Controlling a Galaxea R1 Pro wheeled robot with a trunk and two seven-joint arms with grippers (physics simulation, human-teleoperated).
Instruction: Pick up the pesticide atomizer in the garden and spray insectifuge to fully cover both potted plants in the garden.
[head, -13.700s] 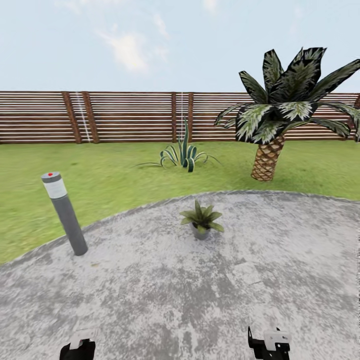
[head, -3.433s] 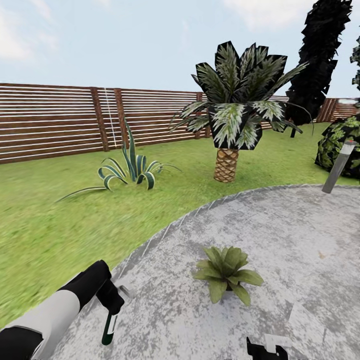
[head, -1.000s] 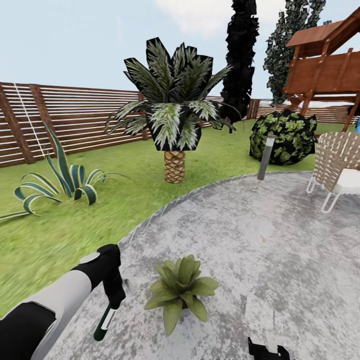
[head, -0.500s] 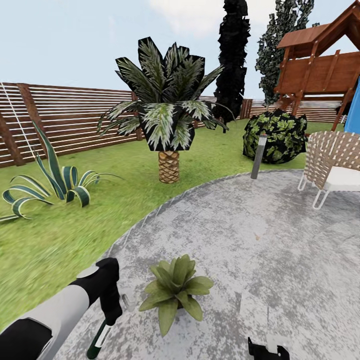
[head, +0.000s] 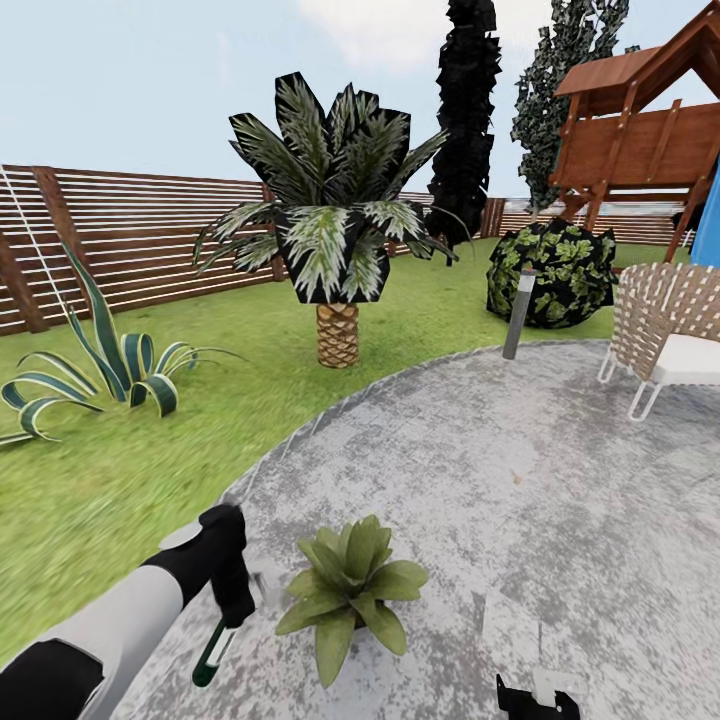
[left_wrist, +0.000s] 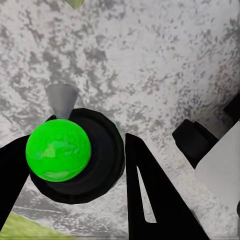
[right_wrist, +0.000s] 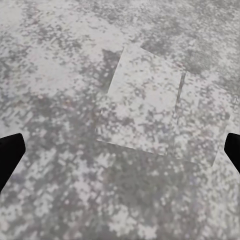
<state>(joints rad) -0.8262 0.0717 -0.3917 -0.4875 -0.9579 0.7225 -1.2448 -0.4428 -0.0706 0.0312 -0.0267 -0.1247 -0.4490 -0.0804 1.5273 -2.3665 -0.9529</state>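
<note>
One potted plant (head: 350, 588), a low green rosette in a small grey pot, sits on the grey paved patio (head: 520, 480) near its lawn-side edge. The second potted plant is out of view. My left gripper (head: 232, 592) hangs just left of this plant, shut on the pesticide atomizer (head: 212, 650), a dark green bottle tilted downward. In the left wrist view the atomizer (left_wrist: 62, 150) shows a bright green round top on a black body, with a grey cone nozzle (left_wrist: 61, 99), held between the black fingers (left_wrist: 147, 192). My right gripper (head: 535, 700) is low over bare paving, open (right_wrist: 120, 150).
A big palm (head: 335, 250) stands on the lawn beyond the patio, and a striped agave (head: 110, 365) grows at the left before the slatted fence (head: 130, 240). A bollard light (head: 518, 315), a bush (head: 555, 275), a woven chair (head: 670, 335) and a wooden playhouse (head: 650, 120) are at the right.
The view swung right a second ago and has since steadied. In the last half second my left gripper lifted the atomizer slightly and brought it nearer the plant.
</note>
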